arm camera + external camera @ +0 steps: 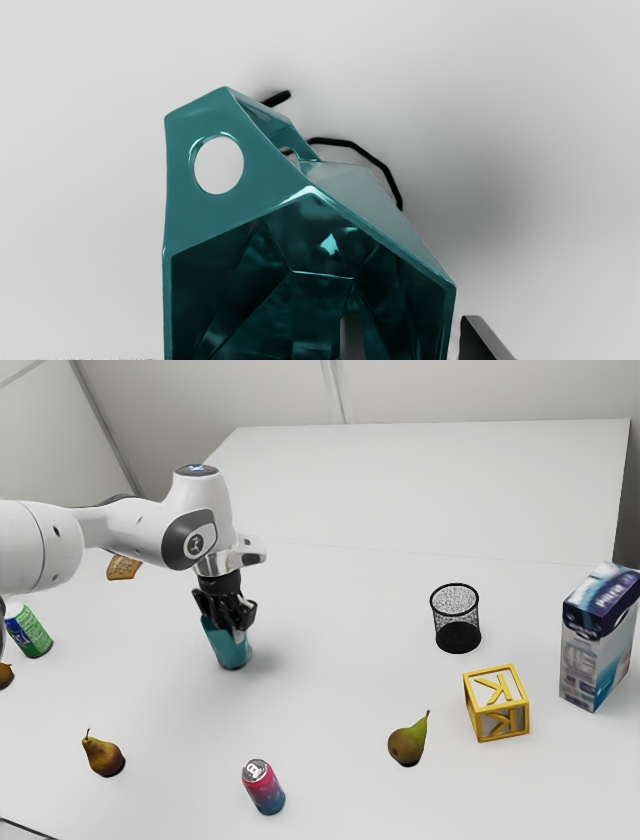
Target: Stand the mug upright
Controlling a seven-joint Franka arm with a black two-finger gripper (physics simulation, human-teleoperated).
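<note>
In the exterior view the black gripper (230, 622) points down at the top of the teal mug (230, 649). The mug has its mouth toward the hand and leans a little toward the exterior view's left; its base is at or near the tabletop. In the wrist view the faceted mug (225, 210) shows its dark inside and its handle with a round hole. The gripper (411, 320) is open across the mug's wall, one finger inside the mouth and the other outside, with a gap between the inner finger and the wall.
On the white table (400, 490) stand a soda can (264, 788), two pears (103, 755) (407, 742), a yellow letter block (497, 705), a black mesh cup (456, 622) and a carton (596, 645). A green can (29, 632) and bread (123, 567) lie toward the exterior view's left.
</note>
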